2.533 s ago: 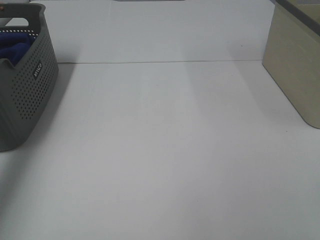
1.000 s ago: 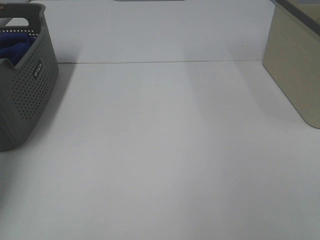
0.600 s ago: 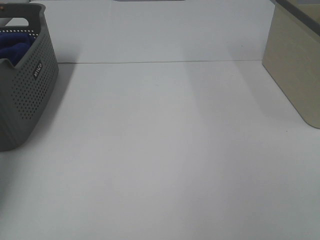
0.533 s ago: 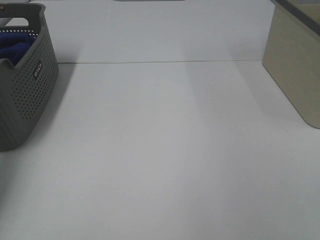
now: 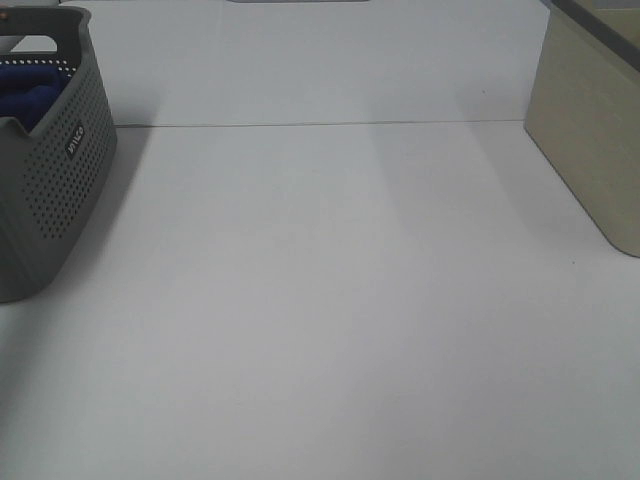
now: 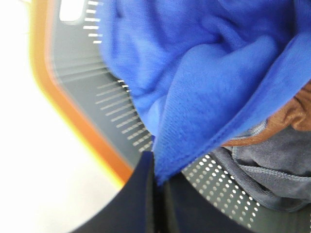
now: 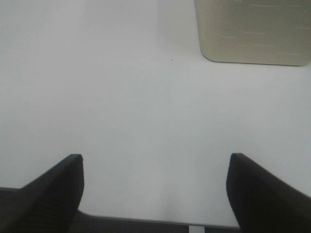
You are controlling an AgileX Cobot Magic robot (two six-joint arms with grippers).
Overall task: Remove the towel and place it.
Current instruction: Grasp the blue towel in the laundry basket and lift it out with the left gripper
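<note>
The royal-blue plush towel [image 5: 28, 92] lies bunched inside the grey perforated basket [image 5: 60, 190] at the far left of the exterior view. Neither gripper shows in that view. In the left wrist view my left gripper [image 6: 156, 170] is inside the basket, shut on a plush fold of the towel [image 6: 209, 87], whose folds fill most of the frame. My right gripper [image 7: 155, 162] is open and empty, hovering over the bare white table [image 7: 146, 87].
Under the towel lie a brown cloth [image 6: 286, 119] and a grey cloth [image 6: 277, 170]. A beige box [image 5: 590, 130] stands at the right edge of the table [image 5: 330, 300]; it also shows in the right wrist view [image 7: 252, 29].
The blue towel's folds in the basket have shifted slightly. The basket and the beige box have not moved.
</note>
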